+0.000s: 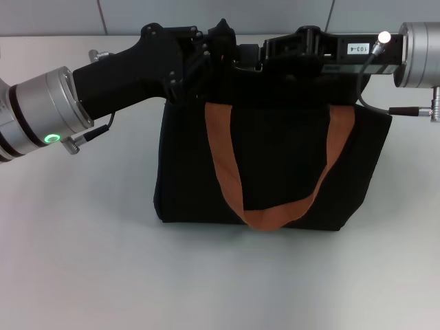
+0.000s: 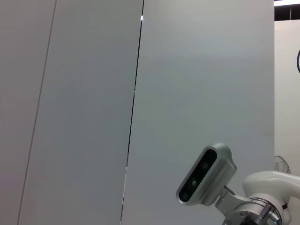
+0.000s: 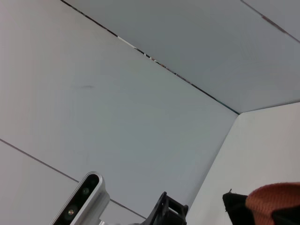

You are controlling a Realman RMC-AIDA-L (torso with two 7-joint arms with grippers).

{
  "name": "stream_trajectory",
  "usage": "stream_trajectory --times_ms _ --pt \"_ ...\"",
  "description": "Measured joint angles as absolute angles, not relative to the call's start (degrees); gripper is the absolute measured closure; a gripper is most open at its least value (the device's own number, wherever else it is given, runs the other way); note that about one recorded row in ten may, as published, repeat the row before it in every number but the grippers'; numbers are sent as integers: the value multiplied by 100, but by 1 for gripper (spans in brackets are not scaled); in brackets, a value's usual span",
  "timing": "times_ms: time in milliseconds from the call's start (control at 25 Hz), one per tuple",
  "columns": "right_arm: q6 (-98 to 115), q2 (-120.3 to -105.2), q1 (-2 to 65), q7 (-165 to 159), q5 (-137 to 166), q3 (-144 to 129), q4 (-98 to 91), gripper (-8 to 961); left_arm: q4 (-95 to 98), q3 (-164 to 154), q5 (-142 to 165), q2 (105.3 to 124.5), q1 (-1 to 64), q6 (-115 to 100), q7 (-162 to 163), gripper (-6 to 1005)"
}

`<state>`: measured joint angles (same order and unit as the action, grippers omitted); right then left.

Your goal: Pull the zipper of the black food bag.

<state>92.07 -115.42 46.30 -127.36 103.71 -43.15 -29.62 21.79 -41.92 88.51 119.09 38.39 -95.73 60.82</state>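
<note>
The boxy black fabric food bag (image 1: 275, 165) with orange-brown webbing handles looks soft and collapsible, so its far top edge needs bracing. The zipper pull is hidden; left gripper (image 1: 223, 45) and right gripper (image 1: 275, 49) meet there, their opening impossible to tell.

It looked like a robot test room. There was a plain white table (image 1: 82, 275), bare grey wall panels (image 2: 84, 93), and a camera (image 2: 205, 176) on each robot wrist.

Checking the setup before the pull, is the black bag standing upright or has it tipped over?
Upright: the black food bag stands on its base on the table, its orange strap hanging down the front.
</note>
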Motion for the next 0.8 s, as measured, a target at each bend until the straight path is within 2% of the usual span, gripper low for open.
stream_trajectory --times_ms 800 --pt "9236 -11539 4605 -12730 10375 -4328 -2962 953 2170 -4192 8851 11918 3855 -9580 6082 980"
